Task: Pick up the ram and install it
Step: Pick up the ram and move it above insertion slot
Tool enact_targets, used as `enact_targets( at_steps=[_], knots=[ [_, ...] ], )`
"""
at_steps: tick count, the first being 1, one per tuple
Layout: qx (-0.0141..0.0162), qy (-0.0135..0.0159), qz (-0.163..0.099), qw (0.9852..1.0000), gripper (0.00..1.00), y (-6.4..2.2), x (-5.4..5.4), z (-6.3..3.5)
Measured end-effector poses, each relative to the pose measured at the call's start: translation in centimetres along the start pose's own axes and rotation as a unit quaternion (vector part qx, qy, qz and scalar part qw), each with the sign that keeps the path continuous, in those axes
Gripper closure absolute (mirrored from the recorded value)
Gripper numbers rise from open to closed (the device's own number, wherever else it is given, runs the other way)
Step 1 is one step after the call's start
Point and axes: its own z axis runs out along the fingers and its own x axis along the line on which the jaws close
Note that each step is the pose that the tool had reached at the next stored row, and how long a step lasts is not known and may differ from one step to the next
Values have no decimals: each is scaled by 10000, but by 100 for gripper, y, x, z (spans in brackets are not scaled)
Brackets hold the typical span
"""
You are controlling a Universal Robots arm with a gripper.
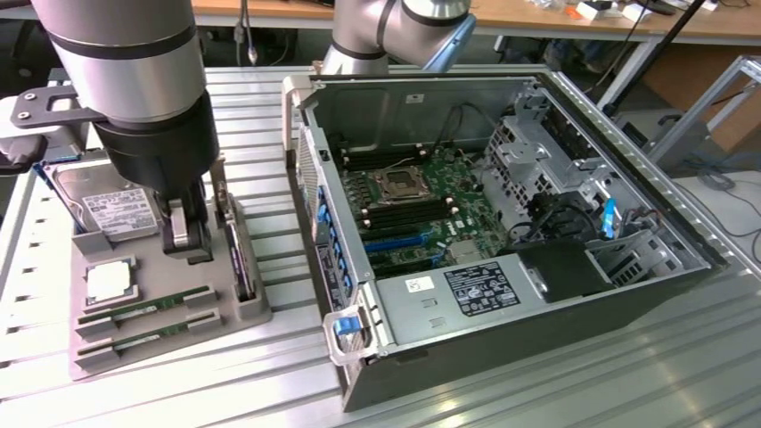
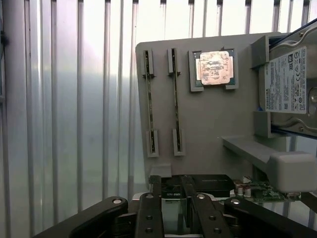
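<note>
**Gripper [image 1: 200,245] open over parts tray [image 1: 256,312]; ram [image 1: 149,306] untouched**

Jaws stand spread and hold nothing. The ram sits on edge in its tray slot, near the gripper but apart, on the side away from the hard drive [image 1: 107,209]. Its long axis runs crosswise in the exterior view. A second stick [image 1: 149,336] lies parallel just beyond.
</note>
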Motion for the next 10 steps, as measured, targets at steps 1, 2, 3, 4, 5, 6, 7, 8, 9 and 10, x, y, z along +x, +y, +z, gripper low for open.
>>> enact_targets(
  at_steps=[1,2,3,4,5,6,7,8,9,10],
  knots=[
    [0,0,0,10000,70,0,0,9],
    [0,0,0,10000,70,0,-1,15],
    [0,0,0,10000,70,0,-1,23],
    [0,0,-1,10000,70,1,-2,36],
    [0,0,-1,10000,70,1,-2,41],
    [0,0,-1,10000,70,1,-2,46],
    [0,0,-1,10000,70,1,-2,54],
    [0,0,-1,10000,70,1,-3,62],
    [1,-1,-1,10000,70,1,-3,70],
    [0,0,-2,10000,70,1,-3,77]
  ],
)
